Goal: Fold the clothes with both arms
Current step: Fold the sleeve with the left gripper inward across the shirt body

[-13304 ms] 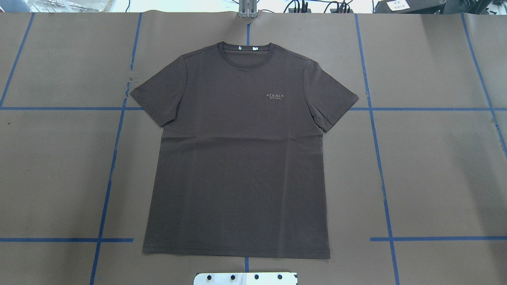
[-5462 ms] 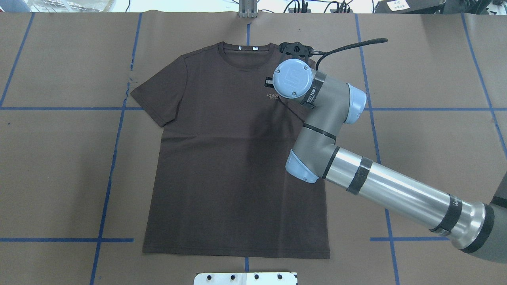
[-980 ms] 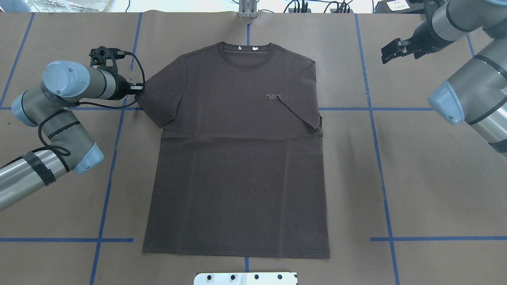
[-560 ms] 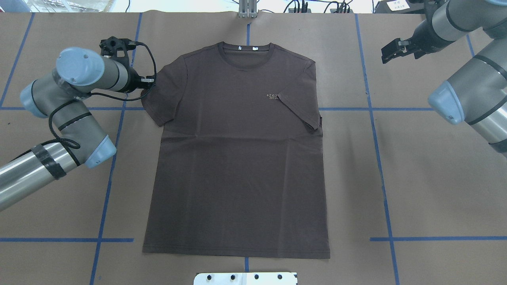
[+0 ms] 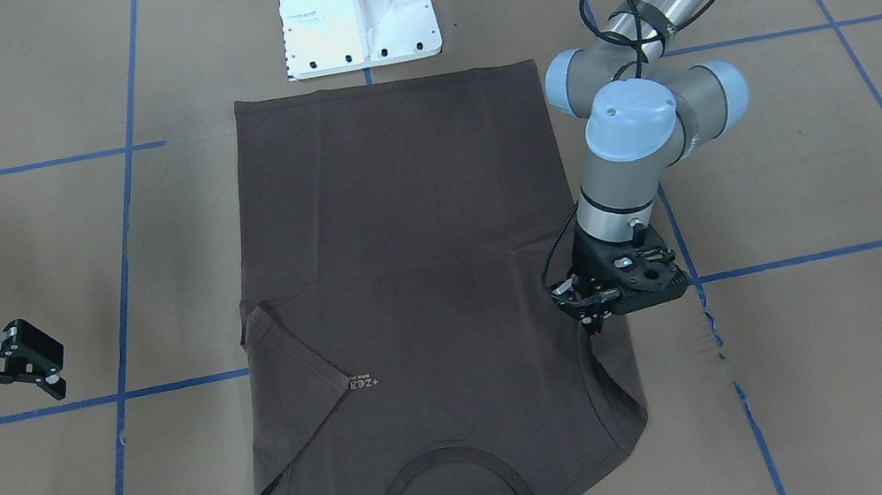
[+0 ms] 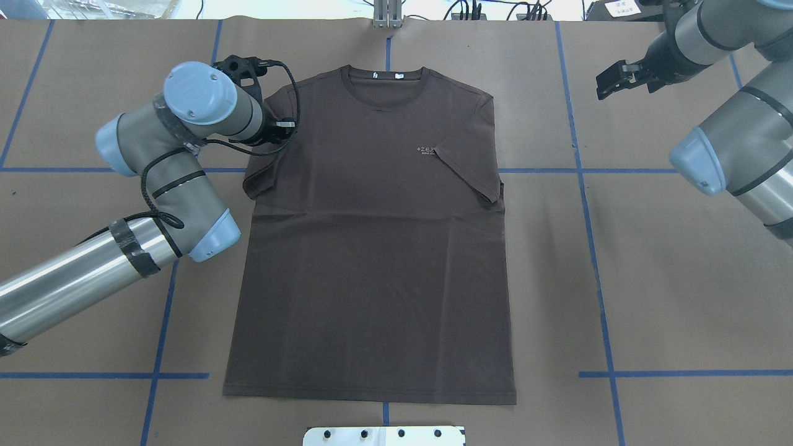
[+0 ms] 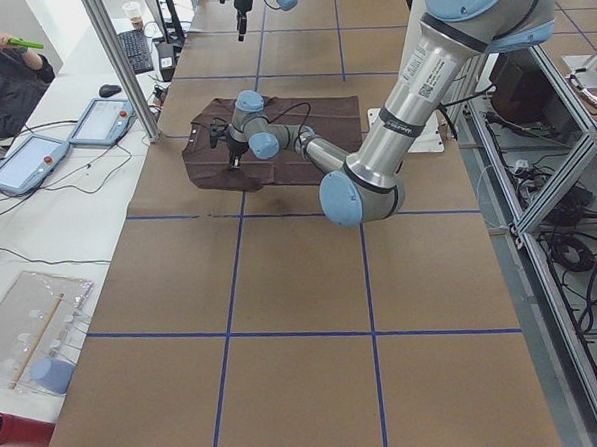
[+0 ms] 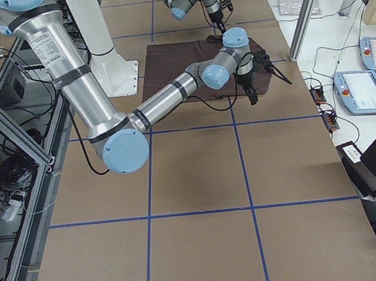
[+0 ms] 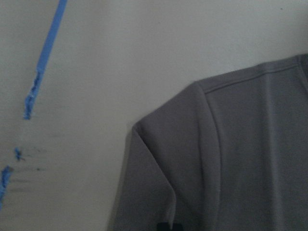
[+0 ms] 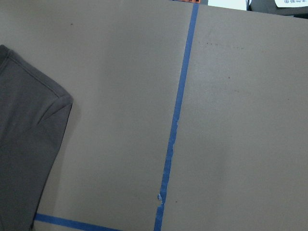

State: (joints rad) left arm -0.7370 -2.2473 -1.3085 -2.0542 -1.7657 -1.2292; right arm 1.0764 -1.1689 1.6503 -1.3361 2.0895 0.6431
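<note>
- The white base plate (image 6: 384, 435) is nearest to the robot, at the edge of the table (image 6: 681, 279), which is covered with brown paper and crossed by blue tape lines (image 6: 593, 248).
- Just beyond the plate lies the dark brown T-shirt (image 6: 372, 266), flat and face up in the middle of the table, with its hem (image 6: 372, 396) toward the robot and its collar (image 6: 384, 104) away from it.
- The left arm (image 6: 74, 279) comes in low from the side and bends over the left sleeve (image 6: 263, 176).
- The left gripper (image 5: 594, 319) points down at the edge of this sleeve, and its fingers are pinched on the cloth; the sleeve is drawn in toward the body and looks bunched.
- The right sleeve (image 6: 471, 164) lies folded inward over the chest, and its corner covers part of the pale logo (image 6: 426, 150).
- Two white tags (image 6: 376, 75) sit inside the collar.
- Farther out, well apart from the shirt, the right gripper (image 6: 604, 85) hangs over bare paper; its fingers are spread and hold nothing.
</note>
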